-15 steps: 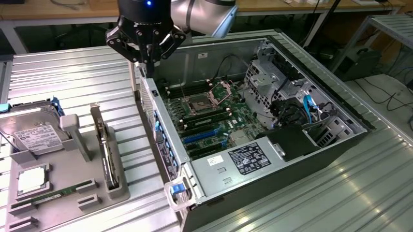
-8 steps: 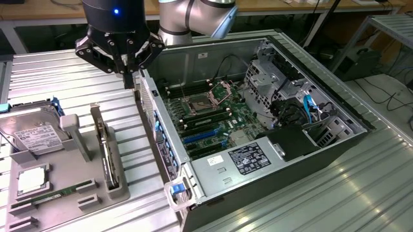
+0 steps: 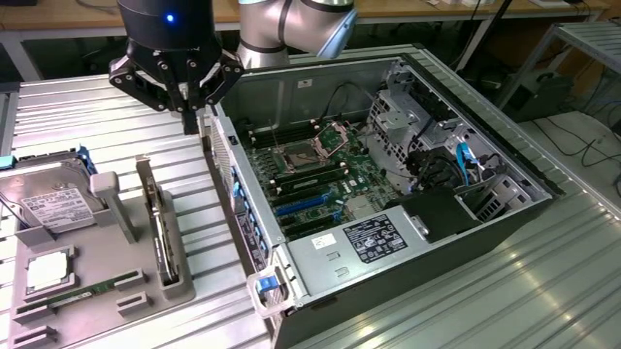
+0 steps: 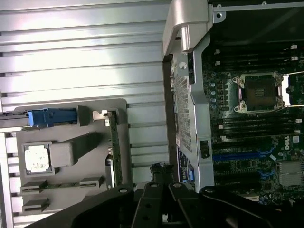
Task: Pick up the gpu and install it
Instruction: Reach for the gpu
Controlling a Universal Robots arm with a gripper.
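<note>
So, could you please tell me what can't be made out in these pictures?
- Graphics card: it stands edge-on in the grey tray in both views, so its faces are hidden.
- Grey tray: cut off by the exterior view's bottom edge.
- Hard drive and power supply label: print too small to read, exterior view.
- Computer case: in the wrist view, the gripper covers part of it.

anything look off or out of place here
Nothing looks damaged or spilled. The gpu stands on edge in the gray tray; the end effector hovers by the computer case wall. The CPU socket sits open.
</note>
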